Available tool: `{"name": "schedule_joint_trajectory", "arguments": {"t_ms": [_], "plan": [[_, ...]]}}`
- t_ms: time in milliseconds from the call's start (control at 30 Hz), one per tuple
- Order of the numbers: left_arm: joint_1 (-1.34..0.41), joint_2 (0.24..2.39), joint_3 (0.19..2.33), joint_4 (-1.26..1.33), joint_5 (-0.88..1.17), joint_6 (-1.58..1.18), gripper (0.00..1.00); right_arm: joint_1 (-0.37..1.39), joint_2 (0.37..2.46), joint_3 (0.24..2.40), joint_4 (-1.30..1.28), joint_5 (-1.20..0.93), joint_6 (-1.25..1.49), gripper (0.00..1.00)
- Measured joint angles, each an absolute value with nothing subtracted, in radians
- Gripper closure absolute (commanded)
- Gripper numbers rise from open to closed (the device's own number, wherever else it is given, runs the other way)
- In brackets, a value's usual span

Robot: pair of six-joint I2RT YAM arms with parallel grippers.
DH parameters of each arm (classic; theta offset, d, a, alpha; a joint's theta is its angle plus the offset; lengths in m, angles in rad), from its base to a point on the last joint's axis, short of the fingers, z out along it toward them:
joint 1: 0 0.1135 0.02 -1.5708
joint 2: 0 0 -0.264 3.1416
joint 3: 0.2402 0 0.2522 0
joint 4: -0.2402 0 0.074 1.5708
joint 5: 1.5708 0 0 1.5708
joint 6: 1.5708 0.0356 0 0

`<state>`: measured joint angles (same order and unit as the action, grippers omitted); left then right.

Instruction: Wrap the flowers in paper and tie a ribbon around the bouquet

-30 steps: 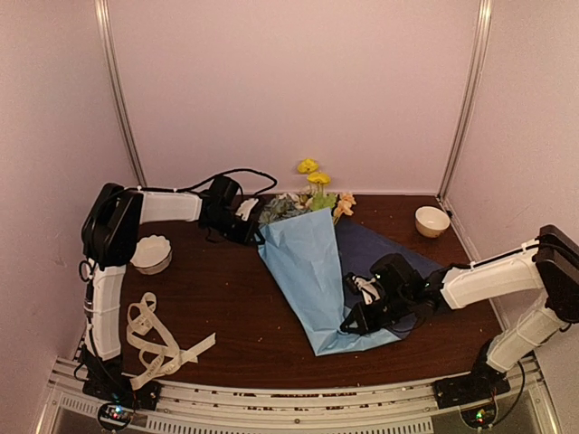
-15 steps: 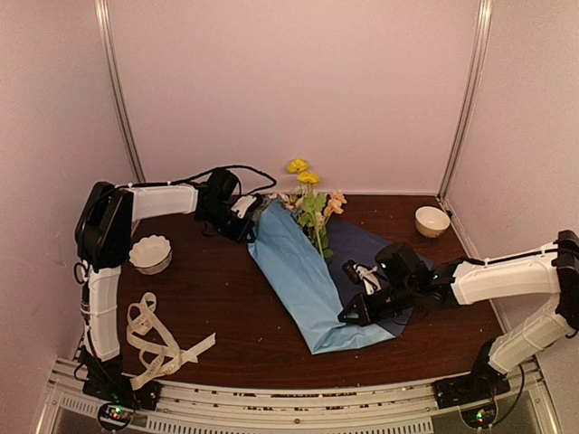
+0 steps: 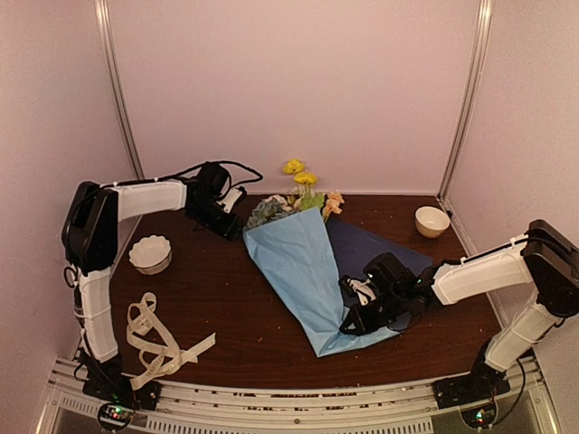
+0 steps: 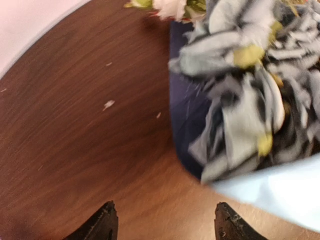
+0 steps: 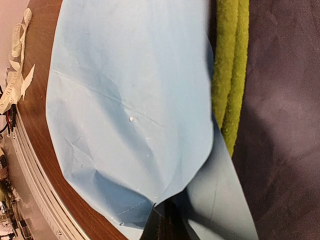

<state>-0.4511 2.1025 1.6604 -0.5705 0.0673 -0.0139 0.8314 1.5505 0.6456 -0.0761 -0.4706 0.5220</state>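
While the ribbon is lying loose and untied by the near-left corner of the table, the tying step is not yet beginning. Right of centre, close to the near edge, the right gripper is sitting with fingers together, apparently pinching the paper at its narrow end. One light-blue flap is covering the flowers. The navy face is lying exposed to the right, so wrapping is judged partly done. The blooms are projecting toward the far edge. Beside them, the left gripper is hovering with fingers apart, holding nothing.
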Motion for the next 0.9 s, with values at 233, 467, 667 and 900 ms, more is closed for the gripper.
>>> {"name": "schedule_joint_trajectory", "arguments": {"t_ms": [233, 467, 667, 900], "plan": [[-0.652, 1.751, 1.412, -0.502, -0.161, 0.029, 0.47, 0.831, 1.551, 0.648, -0.077, -0.471, 0.537, 1.0], [-1.055, 1.785, 1.406, -0.459, -0.078, 0.13, 0.54, 0.812, 1.536, 0.648, -0.074, -0.476, 0.574, 1.0], [-1.15, 1.934, 1.414, -0.496, 0.041, 0.159, 0.53, 0.785, 1.526, 0.622, -0.005, -0.521, 0.631, 1.0], [-1.141, 2.034, 1.504, -0.547, 0.117, 0.16, 0.47, 0.767, 1.526, 0.595, 0.045, -0.547, 0.679, 1.0]]}}
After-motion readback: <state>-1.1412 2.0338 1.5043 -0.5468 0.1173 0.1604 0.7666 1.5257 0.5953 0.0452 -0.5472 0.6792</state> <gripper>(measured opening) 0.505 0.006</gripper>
